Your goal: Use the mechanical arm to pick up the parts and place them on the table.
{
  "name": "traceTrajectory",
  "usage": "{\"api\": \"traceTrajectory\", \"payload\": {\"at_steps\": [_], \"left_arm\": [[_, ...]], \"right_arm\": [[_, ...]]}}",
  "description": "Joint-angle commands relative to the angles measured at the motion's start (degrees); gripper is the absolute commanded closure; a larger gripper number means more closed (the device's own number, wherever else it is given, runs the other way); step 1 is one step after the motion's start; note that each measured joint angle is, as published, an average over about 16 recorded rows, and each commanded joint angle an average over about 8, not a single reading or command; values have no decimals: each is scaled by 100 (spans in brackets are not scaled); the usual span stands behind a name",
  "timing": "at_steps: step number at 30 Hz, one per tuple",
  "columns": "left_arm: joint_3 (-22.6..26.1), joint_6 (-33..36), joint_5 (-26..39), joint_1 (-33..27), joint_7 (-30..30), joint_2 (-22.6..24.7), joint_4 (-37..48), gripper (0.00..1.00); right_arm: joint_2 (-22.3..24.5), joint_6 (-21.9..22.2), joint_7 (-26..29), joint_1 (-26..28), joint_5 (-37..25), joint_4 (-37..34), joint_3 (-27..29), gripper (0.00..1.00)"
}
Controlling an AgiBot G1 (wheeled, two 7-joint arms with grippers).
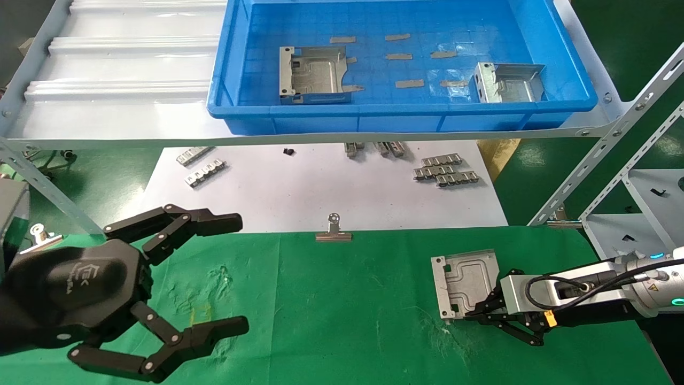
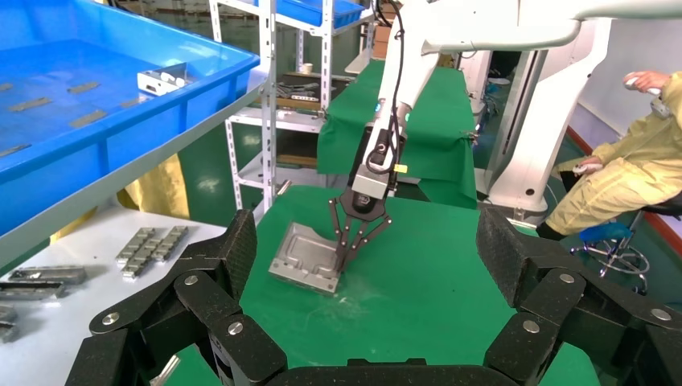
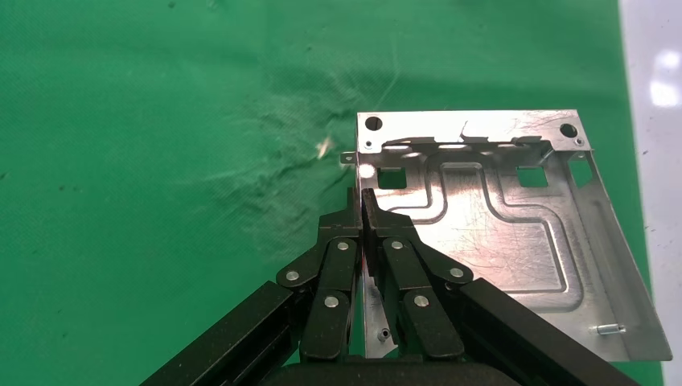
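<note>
The green surface (image 1: 342,321) carries one part (image 1: 464,280) low on the robot's right, lying flat or nearly so. Two more parts (image 1: 312,75) sit in the blue bin (image 1: 406,115) on the shelf beyond. The right claw (image 1: 483,310) pinches the near part's side flange, fingers pressed together on it. The left claw (image 1: 203,278), spread wide, hovers well apart on the left.

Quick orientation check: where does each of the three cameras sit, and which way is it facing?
Head: looks down over green table, blue bin; both pincers show.
Left wrist: behind open left pincer, facing right pincer across the table.
Right wrist: above right pincer, shut on a part's flange.
All three share that part.
</note>
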Motion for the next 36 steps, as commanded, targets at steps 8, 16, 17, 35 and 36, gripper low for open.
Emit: {"api": "traceTrajectory", "payload": {"at_steps": [8,16,17,35,36], "left_arm": [[0,0,0,0,0,0,0,0],[0,0,0,0,0,0,0,0],[0,0,0,0,0,0,0,0],[0,-2,-1,1,0,-1,1,0],[0,-2,-1,1,0,-1,1,0]], "right_arm": [[-171,-134,-286,48,-54,-440,-39,0],[-268,-90,-500,209,-111,-657,-50,0],[-270,-125,-505,235,-86,-677,-34,0],[146,-944,454,-55,1673,-356,682,0],[158,-942,454,-71,1709,-340,692,0]]}}
